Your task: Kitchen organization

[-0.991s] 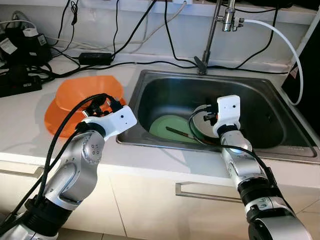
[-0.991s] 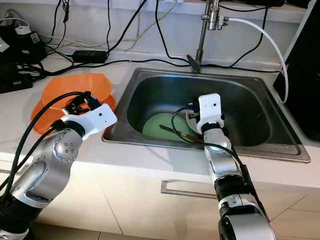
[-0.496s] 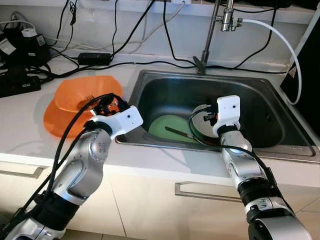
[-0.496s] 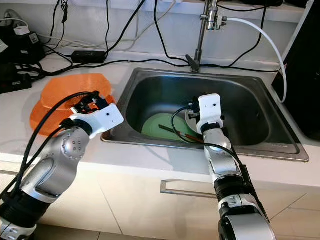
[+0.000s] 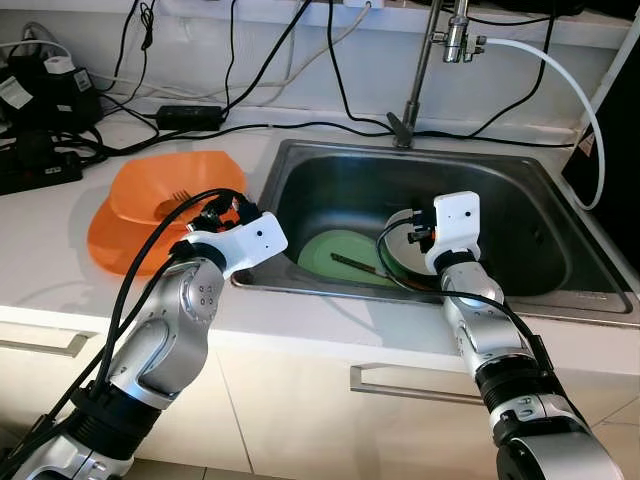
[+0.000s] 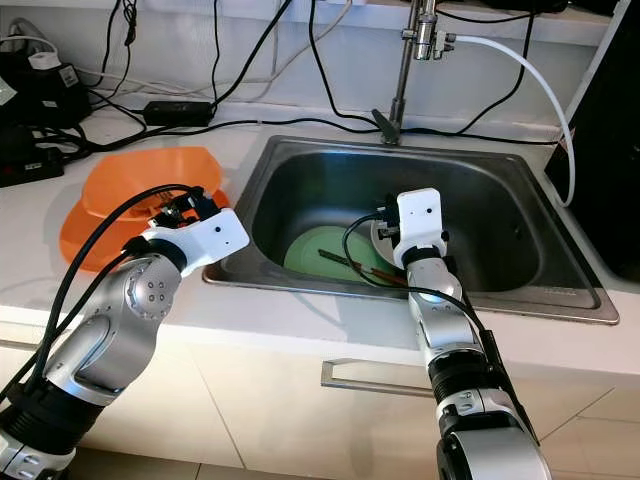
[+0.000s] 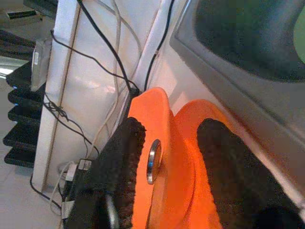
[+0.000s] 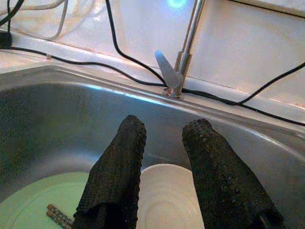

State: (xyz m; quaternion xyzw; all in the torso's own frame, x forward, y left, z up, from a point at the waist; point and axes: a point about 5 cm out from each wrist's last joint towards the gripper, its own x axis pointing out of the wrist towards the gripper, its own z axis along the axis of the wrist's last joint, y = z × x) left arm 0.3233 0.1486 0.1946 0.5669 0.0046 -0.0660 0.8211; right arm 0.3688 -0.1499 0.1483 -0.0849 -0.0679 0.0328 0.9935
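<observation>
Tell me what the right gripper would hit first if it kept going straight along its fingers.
Probably the sink's back wall: the right gripper, fingers open, points roughly level toward it, beside the green plate. Depth is unclear.

Bright orange plastic bowls (image 5: 150,205), plain, unpatterned; pale green round plate (image 5: 340,255) in grey stainless steel sink (image 5: 520,215); cream-white round dish (image 8: 164,198); dark brown chopsticks (image 5: 352,264); black cables (image 5: 240,128) on white countertop (image 5: 40,250); black textured gripper fingers (image 8: 119,167).
</observation>
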